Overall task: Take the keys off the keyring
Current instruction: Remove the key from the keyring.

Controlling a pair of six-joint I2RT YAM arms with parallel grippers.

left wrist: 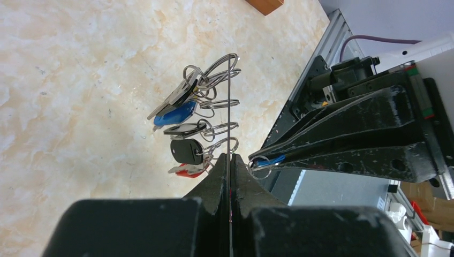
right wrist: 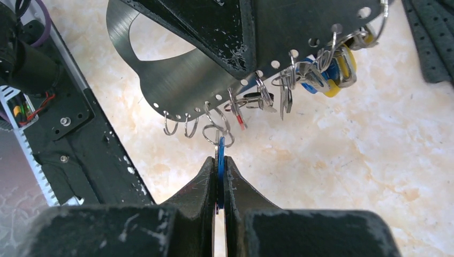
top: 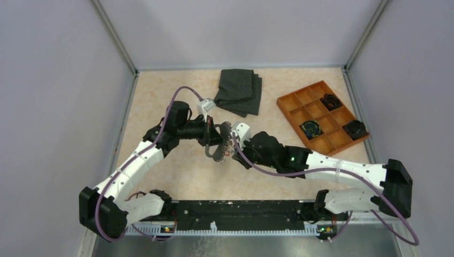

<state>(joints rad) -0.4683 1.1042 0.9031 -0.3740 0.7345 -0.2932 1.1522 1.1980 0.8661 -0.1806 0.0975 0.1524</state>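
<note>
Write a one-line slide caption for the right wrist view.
Right gripper pinches a blue key hanging from the keyring.

Jaws of the right gripper (right wrist: pixel 218 163) tight on a blue key (right wrist: pixel 220 145) below the grey keyring (right wrist: pixel 182 88)

Robotics lab test cell, benchtop type. Enclosure: plain pale grey panel walls (top: pixel 53 80) on three sides, joined by bare aluminium frame posts (top: pixel 115 37). Work surface: beige marble-pattern tabletop (top: pixel 289 85). Fixed equipment: black mounting rail (top: pixel 241 211) along the near edge, carrying two white-and-black robot arms, left arm (top: pixel 134 163) and right arm (top: pixel 348 171), each trailing an exposed purple cable (top: pixel 393 225); a green status light (top: pixel 292 159) shows on the right arm. Loose props: orange compartment tray (top: pixel 292 101) and folded dark grey cloth (top: pixel 238 91).
</note>
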